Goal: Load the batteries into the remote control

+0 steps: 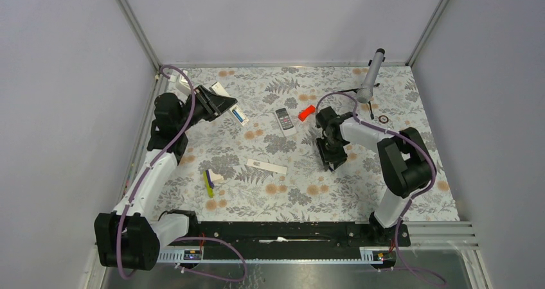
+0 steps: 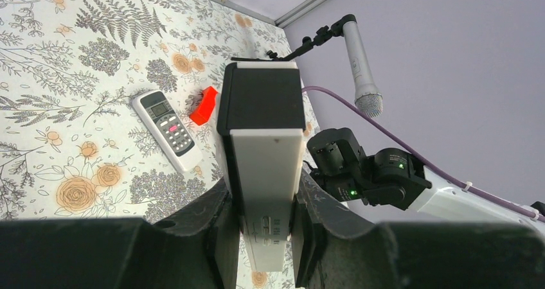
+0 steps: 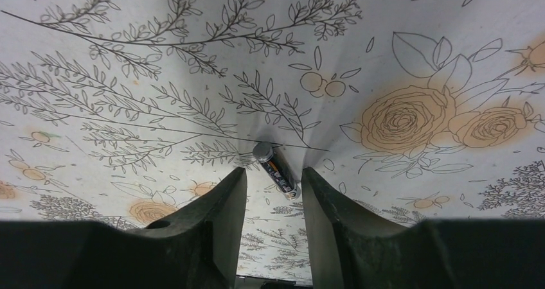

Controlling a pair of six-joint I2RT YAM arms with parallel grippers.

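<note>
Light-grey plastic forms the remote control point(image 1: 284, 121), a small rectangular handset lying face up near the middle of the table point(image 1: 360, 192). It has a dark display at its far end and rows of small buttons below, 1 of them pinkish in the left wrist view. A bright orange-red piece point(image 1: 306, 112) sits just beside it on the right.

Only 1 battery point(image 3: 277, 173) can be made out for certain. It is a tiny dark cylinder with a shiny silver cap, and its printed label is too small to read. It lies on the cloth point(image 3: 398, 58) to the right of the remote and apart from it, between the 2 black fingers point(image 3: 225, 205) of the right gripper point(image 3: 272, 176). The jaws stand apart on either side of it, with a gap on the left side. Whether the right finger touches it is hard to tell. The soft cloth, printed with grey ferns and orange roses, lies flat around the battery. In the top view the gripper hides most of the battery.

The left gripper point(image 2: 267, 189) is clamped on a smooth, hard-edged white block point(image 2: 260, 96) with a black far end, raised above the table's far left. The block's near end shows between the fingers.

A slim white bar point(image 1: 267, 166) lies flat nearer the arms, and a grey microphone point(image 1: 371, 77) stands at the far right.
</note>
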